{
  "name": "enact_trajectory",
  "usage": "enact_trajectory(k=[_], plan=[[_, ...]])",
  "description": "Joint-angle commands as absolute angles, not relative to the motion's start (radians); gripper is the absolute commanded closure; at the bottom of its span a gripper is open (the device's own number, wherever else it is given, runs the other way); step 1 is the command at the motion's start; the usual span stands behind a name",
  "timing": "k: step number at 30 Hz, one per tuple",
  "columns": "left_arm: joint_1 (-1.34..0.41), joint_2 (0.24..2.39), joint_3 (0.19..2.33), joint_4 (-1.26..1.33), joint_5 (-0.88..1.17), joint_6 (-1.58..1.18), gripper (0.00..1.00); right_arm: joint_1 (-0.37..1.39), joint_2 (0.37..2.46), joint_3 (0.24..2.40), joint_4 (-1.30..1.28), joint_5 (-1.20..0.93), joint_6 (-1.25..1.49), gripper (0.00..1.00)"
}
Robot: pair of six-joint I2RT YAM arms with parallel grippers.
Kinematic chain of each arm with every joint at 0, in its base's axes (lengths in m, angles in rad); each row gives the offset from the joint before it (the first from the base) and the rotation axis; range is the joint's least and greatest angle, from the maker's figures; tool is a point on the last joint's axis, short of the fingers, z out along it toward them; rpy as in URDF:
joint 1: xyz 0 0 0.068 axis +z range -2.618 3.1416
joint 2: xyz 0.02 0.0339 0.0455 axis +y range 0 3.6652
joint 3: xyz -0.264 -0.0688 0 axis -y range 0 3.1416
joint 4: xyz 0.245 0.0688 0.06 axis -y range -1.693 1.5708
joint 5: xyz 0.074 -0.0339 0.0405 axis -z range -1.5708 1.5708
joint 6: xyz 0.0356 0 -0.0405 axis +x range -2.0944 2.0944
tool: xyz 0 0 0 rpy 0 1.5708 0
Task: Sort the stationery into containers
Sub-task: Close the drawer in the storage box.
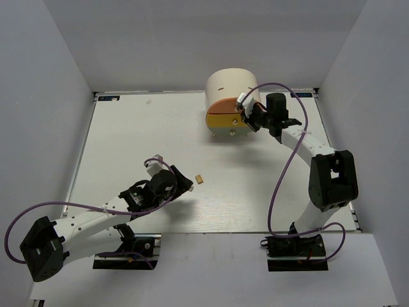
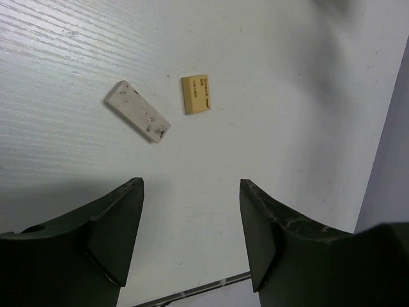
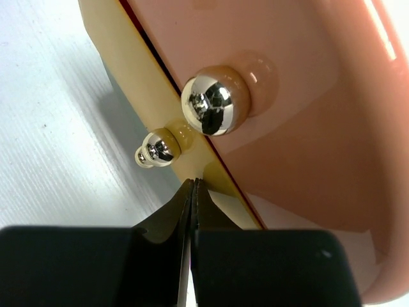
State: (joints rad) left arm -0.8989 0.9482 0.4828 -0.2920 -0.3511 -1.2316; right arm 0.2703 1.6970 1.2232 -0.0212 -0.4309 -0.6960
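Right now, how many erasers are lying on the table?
2. A grey eraser and a tan eraser lie close together, not touching, just ahead of the open left gripper. Others may be hidden elsewhere.

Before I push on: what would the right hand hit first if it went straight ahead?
Probably the yellow drawer front, just beside its small knob; the shut right hand points there. How close the tips are, I cannot tell.

Mirror-bright metal knob (image 3: 214,102) on a glossy plastic orange drawer (image 3: 319,141); the table (image 2: 57,57) is matt and finely grained, the grey eraser (image 2: 137,111) scuffed.
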Motion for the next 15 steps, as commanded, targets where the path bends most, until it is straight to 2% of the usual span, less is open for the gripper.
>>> enact_trajectory(k=[1, 10, 12, 15], plan=[[-0.904, 0.946, 0.489, -0.296, -0.348, -1.236, 0.29, 0.272, 1.652, 1.192, 0.067, -0.422, -0.684, 1.0], [-0.904, 0.946, 0.489, -0.287, -0.339, -1.236, 0.29, 0.273, 1.624, 1.135, 0.089, -0.468, -0.68, 0.97], [-0.904, 0.956, 0.489, -0.287, -0.339, -1.236, 0.29, 0.273, 1.637, 1.15, 0.103, -0.437, -0.661, 0.9], [-0.904, 0.956, 0.489, -0.287, -0.339, -1.236, 0.29, 0.267, 1.632, 1.167, 0.069, -0.51, -0.663, 0.81]])
